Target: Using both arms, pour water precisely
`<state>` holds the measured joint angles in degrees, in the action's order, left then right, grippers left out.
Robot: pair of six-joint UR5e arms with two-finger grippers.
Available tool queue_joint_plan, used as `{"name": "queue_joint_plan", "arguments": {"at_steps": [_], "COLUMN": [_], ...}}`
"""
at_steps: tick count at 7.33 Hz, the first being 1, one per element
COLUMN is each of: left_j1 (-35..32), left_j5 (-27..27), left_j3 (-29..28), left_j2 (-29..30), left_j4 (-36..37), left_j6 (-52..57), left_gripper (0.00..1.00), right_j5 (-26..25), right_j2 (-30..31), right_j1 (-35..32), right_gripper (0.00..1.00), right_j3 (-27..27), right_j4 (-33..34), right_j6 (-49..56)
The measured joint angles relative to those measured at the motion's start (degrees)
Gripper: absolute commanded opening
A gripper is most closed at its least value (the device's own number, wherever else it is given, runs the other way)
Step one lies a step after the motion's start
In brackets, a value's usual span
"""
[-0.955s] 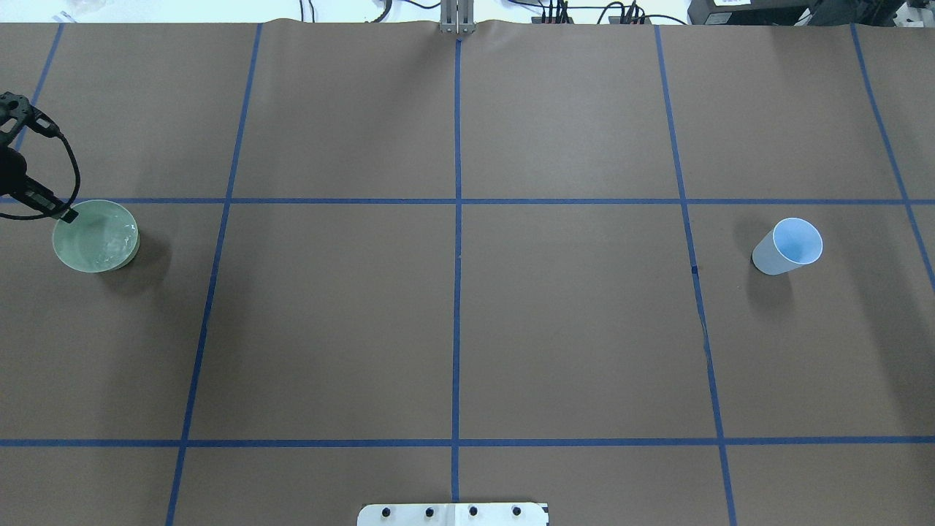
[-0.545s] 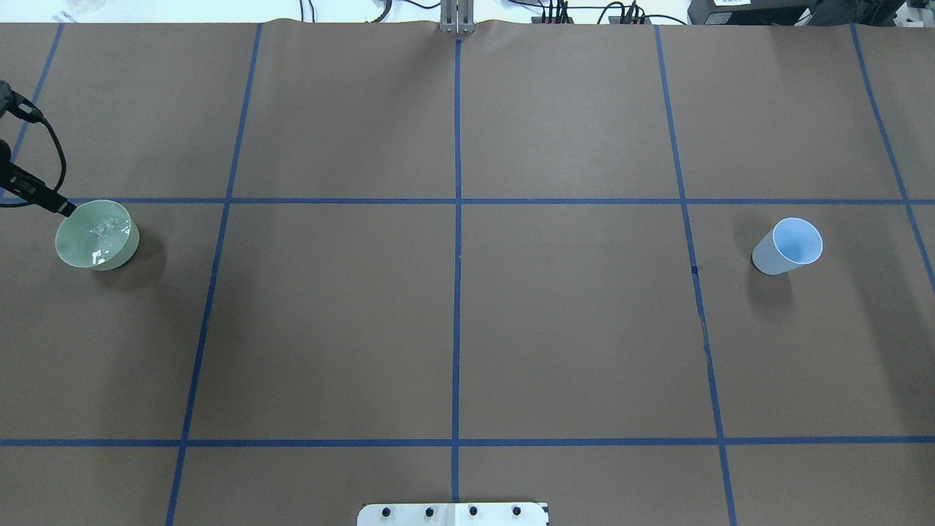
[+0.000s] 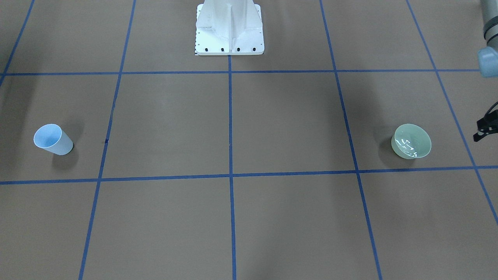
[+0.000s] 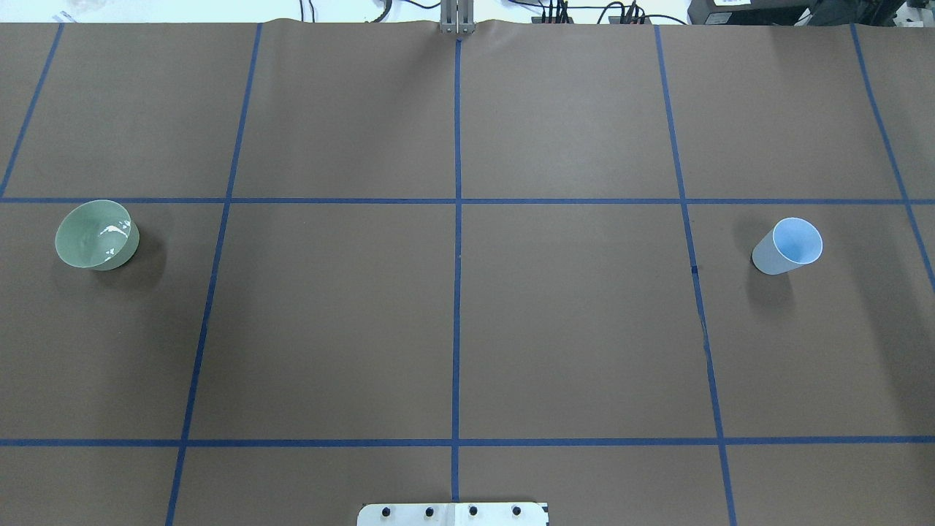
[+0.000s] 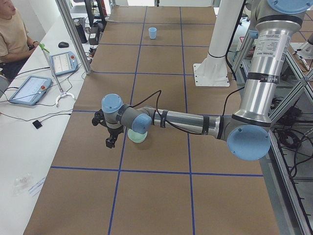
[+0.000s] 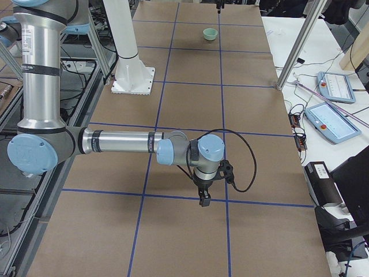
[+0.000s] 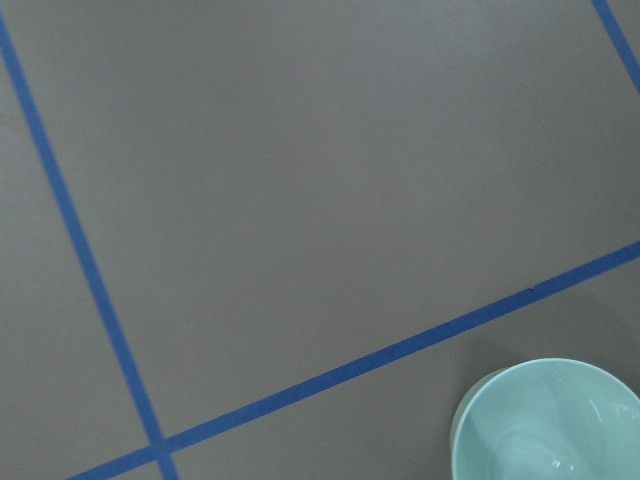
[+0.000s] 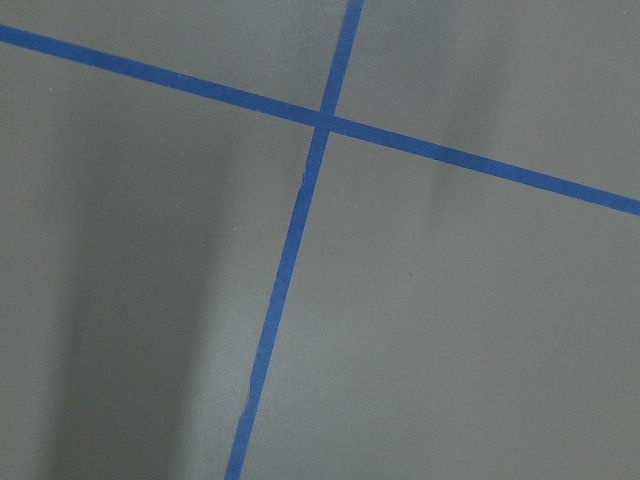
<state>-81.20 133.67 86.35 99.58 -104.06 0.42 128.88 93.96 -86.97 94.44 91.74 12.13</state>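
Observation:
A pale green bowl stands alone on the brown table at the left, and the water in it shows as bright glints. The same bowl sits on the right in the front-facing view. Far off at the right stands a light-blue cup, upright and open. My left gripper hangs just outside the bowl, apart from it, and I cannot tell if it is open. Only a black tip of it shows at the front-facing view's edge. The right gripper points down at bare table; I cannot tell its state.
The white pedestal base stands at the middle of the robot's side. Blue tape lines divide the brown table cover. A person sits at a side bench with tablets beyond the table's side opposite the robot.
The left gripper, at the bowl's rim a second ago, has drawn away leftward out of the overhead view. The bowl stays put and its water glints have shifted.

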Motion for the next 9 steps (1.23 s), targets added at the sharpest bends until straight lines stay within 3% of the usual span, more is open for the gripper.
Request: {"name": "queue_joint_plan", "arguments": {"at_steps": [3,9], "left_j1": [-9.19,-12.11], "left_j5": [-0.19,0.37], "left_j3": [0.00,-0.56], "left_j2": [-0.66,-4.98], "left_j4": [10.47,11.22], "left_j6": [14.47,15.80], "left_gripper": [1.00,1.00], "right_j5": [-0.01,-0.03], "right_j2": [-0.09,-0.35], "right_j1": [0.02,0.03], "right_gripper": [1.00,1.00], "right_j3": [-0.37,-1.04], "right_j4": [-0.01,-0.07], "right_j6": [0.00,0.00]}}
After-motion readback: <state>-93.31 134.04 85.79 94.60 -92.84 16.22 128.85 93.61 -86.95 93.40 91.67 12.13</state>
